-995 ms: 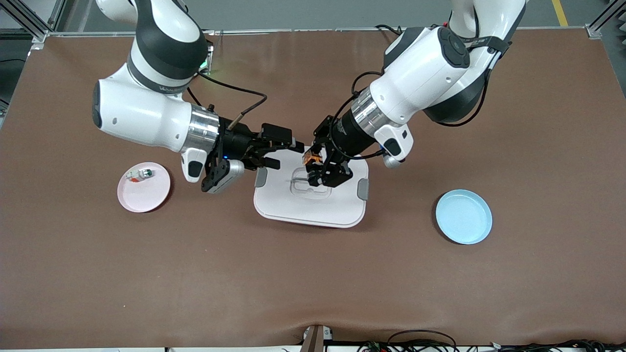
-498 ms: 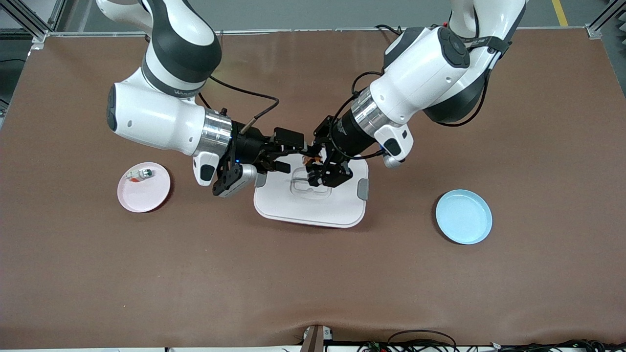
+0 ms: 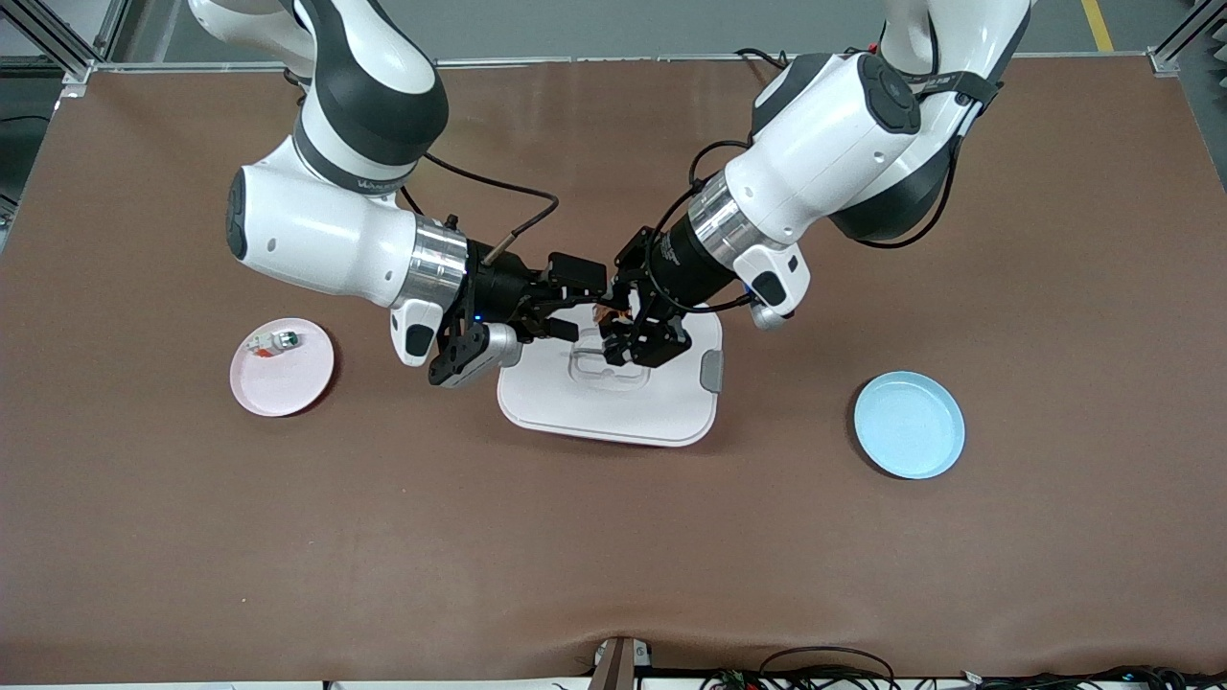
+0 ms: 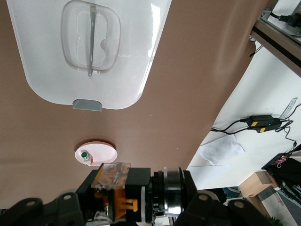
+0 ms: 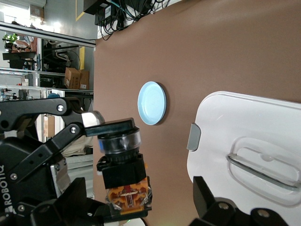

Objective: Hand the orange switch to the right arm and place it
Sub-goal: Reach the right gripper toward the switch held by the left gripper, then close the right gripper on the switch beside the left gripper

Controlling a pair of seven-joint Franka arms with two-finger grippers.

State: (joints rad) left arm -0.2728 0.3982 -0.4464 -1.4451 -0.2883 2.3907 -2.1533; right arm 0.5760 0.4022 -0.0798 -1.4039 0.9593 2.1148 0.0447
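A lab: brown-matted table (image 3: 613,537), aluminium framing (image 3: 57,38), cluttered shelves (image 5: 28,52).

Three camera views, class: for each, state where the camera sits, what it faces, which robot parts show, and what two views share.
Front view: high across the table, facing both arms meeting over the white lid.
Left wrist view: on the left arm, looking down at the lid and pink plate; the left claw shows.
Right wrist view: on the right arm, facing the left claw shut on the orange switch.
Shared: both wrist views show the lid.
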